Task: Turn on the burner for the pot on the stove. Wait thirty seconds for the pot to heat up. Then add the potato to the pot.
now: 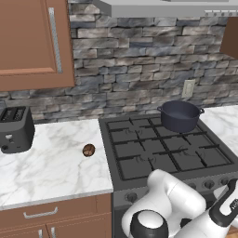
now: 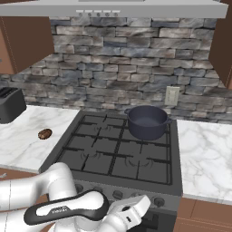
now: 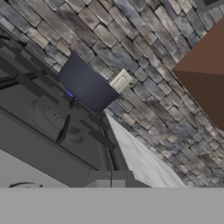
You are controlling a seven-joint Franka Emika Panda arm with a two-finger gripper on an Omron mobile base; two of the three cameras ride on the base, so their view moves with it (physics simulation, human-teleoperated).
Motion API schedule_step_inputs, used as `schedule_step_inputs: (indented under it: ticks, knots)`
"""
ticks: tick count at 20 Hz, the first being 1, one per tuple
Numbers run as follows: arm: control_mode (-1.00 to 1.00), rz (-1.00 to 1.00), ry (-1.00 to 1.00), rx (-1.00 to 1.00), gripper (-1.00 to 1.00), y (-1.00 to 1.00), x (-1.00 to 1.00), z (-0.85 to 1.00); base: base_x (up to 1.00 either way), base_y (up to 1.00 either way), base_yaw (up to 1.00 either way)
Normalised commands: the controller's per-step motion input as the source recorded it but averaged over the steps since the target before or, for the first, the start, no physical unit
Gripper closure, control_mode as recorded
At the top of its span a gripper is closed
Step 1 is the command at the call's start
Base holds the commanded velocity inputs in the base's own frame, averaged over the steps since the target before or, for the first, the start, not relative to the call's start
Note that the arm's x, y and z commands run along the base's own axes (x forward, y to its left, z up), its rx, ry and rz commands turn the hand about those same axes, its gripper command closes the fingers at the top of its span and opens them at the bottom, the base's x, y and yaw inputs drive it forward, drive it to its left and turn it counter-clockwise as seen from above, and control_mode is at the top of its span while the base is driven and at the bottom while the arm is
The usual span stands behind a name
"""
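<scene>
Gripper (image 2: 144, 202) is hanging low with fingers pressed together at the stove's (image 2: 136, 192) knobs, likely letting the pot heat on its lit burner; potato (image 2: 44, 133) is waiting on the counter (image 2: 22, 145).

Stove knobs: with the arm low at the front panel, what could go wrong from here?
1. The knobs look alike in a row; the pot sits on the lit back right burner, and the gripper, shut and close to them, could turn one by accident.
2. The potato lies loose on the counter near the stove's left edge; being rounded, it may roll or slip when grasped.
</scene>
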Motion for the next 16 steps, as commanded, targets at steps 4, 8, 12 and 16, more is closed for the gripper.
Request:
schedule_step_inputs:
  ticks: [4,8,12,16]
  knots:
    - [-1.0,0.0,0.0,0.0,1.0,0.0,0.0,0.0,0.0,0.0,0.0]
    - [-1.0,0.0,0.0,0.0,1.0,0.0,0.0,0.0,0.0,0.0,0.0]
    - [-1.0,0.0,0.0,0.0,1.0,0.0,0.0,0.0,0.0,0.0,0.0]
    - [-1.0,0.0,0.0,0.0,1.0,0.0,0.0,0.17,0.0,0.0,0.0]
